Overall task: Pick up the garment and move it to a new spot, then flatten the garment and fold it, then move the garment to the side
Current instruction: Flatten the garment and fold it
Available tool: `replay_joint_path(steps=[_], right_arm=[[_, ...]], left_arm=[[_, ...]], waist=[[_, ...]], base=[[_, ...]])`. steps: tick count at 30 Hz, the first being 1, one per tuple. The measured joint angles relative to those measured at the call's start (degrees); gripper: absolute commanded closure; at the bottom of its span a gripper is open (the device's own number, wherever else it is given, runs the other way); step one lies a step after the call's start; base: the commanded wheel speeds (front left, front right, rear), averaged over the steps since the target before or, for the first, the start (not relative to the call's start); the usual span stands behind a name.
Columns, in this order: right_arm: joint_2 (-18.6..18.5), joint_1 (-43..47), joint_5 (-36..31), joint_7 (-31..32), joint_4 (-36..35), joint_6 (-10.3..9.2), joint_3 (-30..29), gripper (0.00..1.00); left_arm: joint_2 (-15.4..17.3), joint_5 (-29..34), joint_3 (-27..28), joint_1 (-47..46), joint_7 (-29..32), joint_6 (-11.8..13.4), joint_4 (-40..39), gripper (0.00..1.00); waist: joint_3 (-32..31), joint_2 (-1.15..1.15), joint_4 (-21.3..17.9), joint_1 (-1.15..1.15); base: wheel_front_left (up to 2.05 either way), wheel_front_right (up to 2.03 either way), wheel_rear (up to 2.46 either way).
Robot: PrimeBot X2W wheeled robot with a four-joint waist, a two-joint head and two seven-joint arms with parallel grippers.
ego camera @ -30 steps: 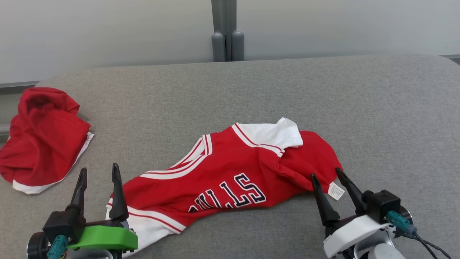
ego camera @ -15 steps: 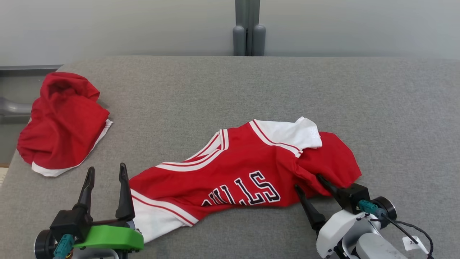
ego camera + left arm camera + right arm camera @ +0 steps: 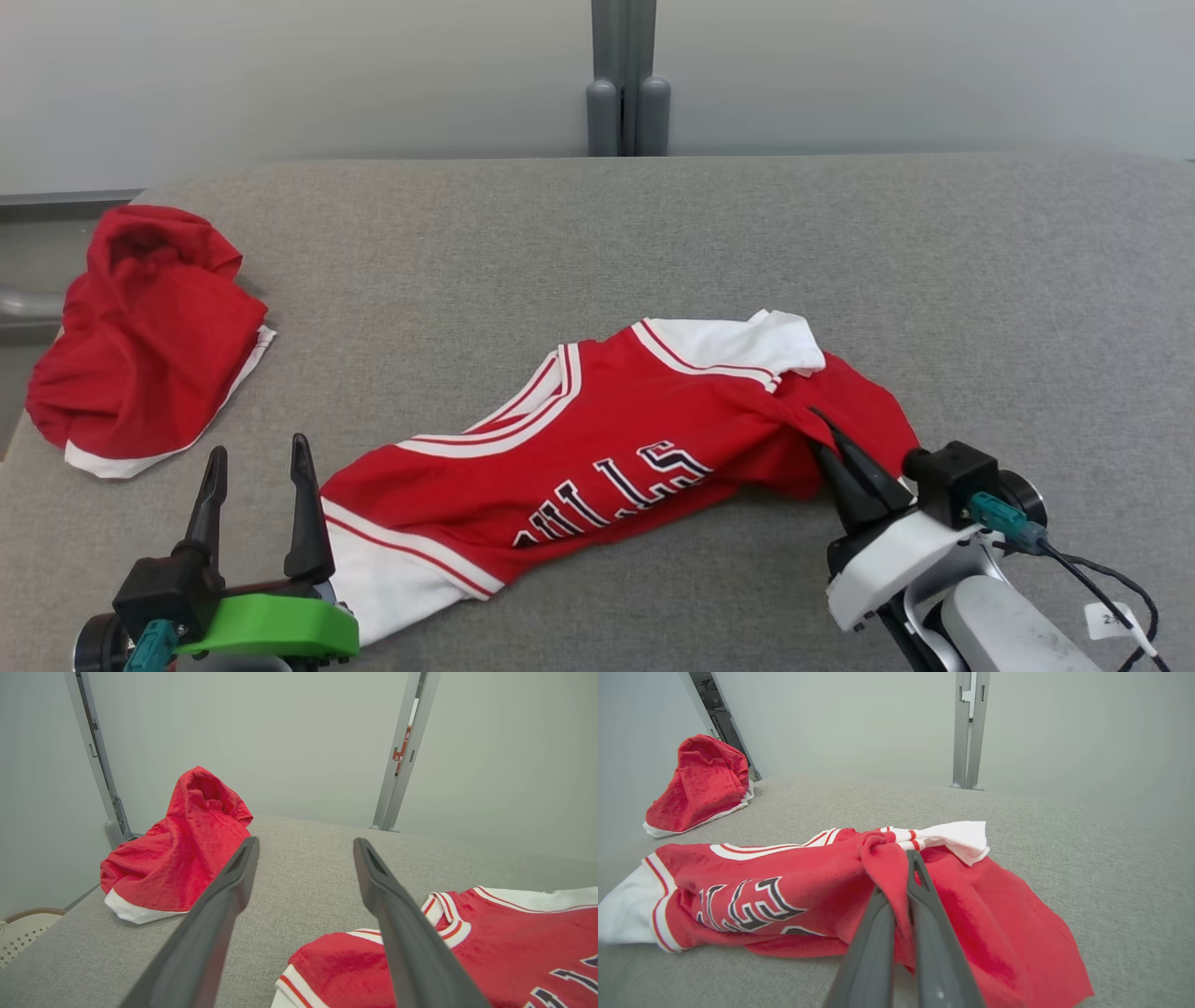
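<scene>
Red jersey (image 3: 597, 439) lies rumpled across the near middle of the grey worktop (image 3: 934, 280), lettering facing up, white-trimmed end toward the robot's left. Right fingers (image 3: 859, 471) are pressed together, pinching a raised fold of red cloth at the jersey's right end; the wrist view shows the fold bunched between them (image 3: 934, 942). Left fingers (image 3: 301, 504) are spread wide, gripping nothing, at the jersey's near-left corner.

Step in hand, as I read it: the pick-up. The bite looks thin, so raise slowly and watch for slip. Taking the white-trimmed end with the left fingers would share the weight. Steer clear of the second red garment (image 3: 140, 336) heaped at the far left.
</scene>
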Motion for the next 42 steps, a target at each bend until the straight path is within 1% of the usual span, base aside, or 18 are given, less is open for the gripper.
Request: replay_joint_path(steps=[6,12,17,21,26,31,36,40,42], right_arm=[[-1.4,4.3,-2.4,0.0,-10.8,-0.01,-4.8,1.0],[-2.9,6.9,-4.2,0.7,-17.1,0.0,-7.7,1.0],[-4.0,6.6,-4.7,1.8,-18.0,0.0,-8.1,1.0],[-4.7,3.4,-5.1,2.3,-16.7,-0.01,-6.9,1.0],[-6.0,-4.4,-5.5,3.0,-13.1,-0.01,-4.1,1.0],[-6.9,-15.3,-5.0,3.4,-6.7,0.0,0.1,1.0],[-7.1,-26.3,-3.3,2.8,3.6,0.0,4.5,1.0],[-5.4,-33.2,-1.9,1.9,13.7,0.01,7.5,1.0],[-3.9,-35.3,-0.3,1.5,18.3,0.01,8.4,1.0]], left_arm=[[-0.1,-0.9,-0.4,0.7,0.0,0.5,-0.1,0.0],[-0.1,-1.1,-1.0,0.8,0.0,0.9,-0.2,0.0],[-0.1,-1.8,-2.1,0.8,0.0,1.0,-0.1,0.0],[-0.1,-2.3,-2.9,0.7,0.0,1.2,0.1,0.0],[-0.1,-2.7,-4.3,0.2,0.0,1.4,0.3,0.0],[-0.1,-3.8,-6.1,-1.0,0.0,1.7,0.4,0.0],[-0.1,-4.6,-8.2,-3.2,0.0,2.0,0.7,0.0],[-0.1,-5.4,-9.4,-4.5,0.0,2.3,1.0,0.0],[-0.1,-5.7,-10.0,-4.9,0.0,2.5,1.0,0.0]], waist=[[-0.5,0.0,-2.0,0.0],[-1.0,0.0,-2.6,0.0],[-0.9,0.0,-1.3,0.0],[-0.6,0.0,0.5,0.0],[0.2,0.0,3.3,0.0],[1.8,0.0,6.0,0.0],[4.0,0.0,8.5,0.0],[5.7,0.0,10.5,0.0],[6.5,0.0,11.2,0.0]], base=[[0.0,0.0,0.0],[0.0,0.0,0.0],[0.0,0.0,0.0],[0.0,0.0,0.0],[0.0,0.0,0.0],[0.0,0.0,0.0],[0.0,0.0,0.0],[0.0,0.0,0.0],[0.0,0.0,0.0]])
